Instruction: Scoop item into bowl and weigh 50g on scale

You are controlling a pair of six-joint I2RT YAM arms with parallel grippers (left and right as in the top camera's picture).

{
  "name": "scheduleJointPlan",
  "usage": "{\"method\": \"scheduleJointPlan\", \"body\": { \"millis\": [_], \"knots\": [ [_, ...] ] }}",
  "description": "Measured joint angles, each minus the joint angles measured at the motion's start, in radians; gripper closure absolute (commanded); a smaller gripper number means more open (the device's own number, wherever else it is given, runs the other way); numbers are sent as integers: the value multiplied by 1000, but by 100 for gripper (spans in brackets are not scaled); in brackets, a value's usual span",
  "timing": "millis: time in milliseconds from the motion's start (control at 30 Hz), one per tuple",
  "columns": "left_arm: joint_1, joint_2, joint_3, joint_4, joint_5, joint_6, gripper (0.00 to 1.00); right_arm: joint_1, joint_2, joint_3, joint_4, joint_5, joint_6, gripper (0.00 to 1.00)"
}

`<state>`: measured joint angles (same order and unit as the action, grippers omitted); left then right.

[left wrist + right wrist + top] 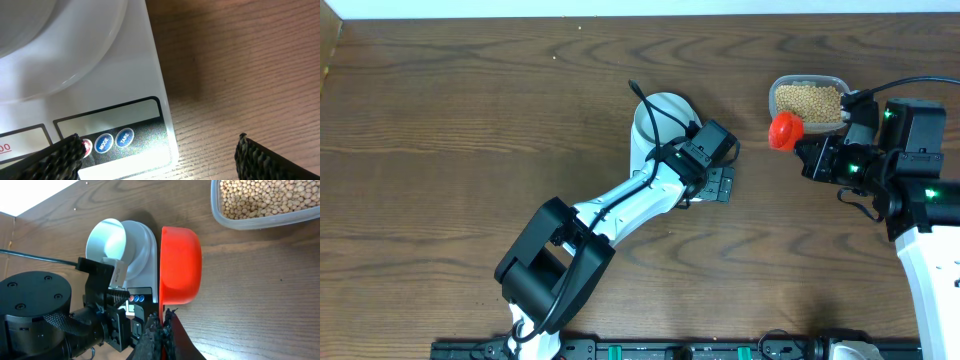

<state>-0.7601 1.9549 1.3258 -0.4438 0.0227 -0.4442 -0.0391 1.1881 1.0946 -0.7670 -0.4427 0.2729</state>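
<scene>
Wood-grain tabletop (470, 120), dark brown, lit from above. We note the scale (130, 85) at centre with the bowl (106, 240) sitting on its platform; the bowl looks empty. A clear tub (250, 224) at the far right holds the beans (265, 197). The right hand (161, 330) is clamped on the handle of a red scoop (180, 265). The scoop hangs just beside the tub's near corner, not yet over the beans, and we see none in it. The left hand (159, 142) hovers over the scale's button end, fingers spread wide and gripping nothing, with the TARE button (125, 137) just below.

Our reading: first scoop pending. To do it well:
- tare with the bowl on
- keep the left hand off the platform
- dip the scoop shallow and carry it level
- tip over the bowl's middle, in small pours near 50 g
</scene>
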Motion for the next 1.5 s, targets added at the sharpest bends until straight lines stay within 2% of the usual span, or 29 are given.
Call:
{"method": "scheduleJointPlan", "body": {
  "millis": [1500],
  "knots": [
    [0,18,-28,37,-20,0,2,0,0,0,-3,6,-8,99]
  ]
}}
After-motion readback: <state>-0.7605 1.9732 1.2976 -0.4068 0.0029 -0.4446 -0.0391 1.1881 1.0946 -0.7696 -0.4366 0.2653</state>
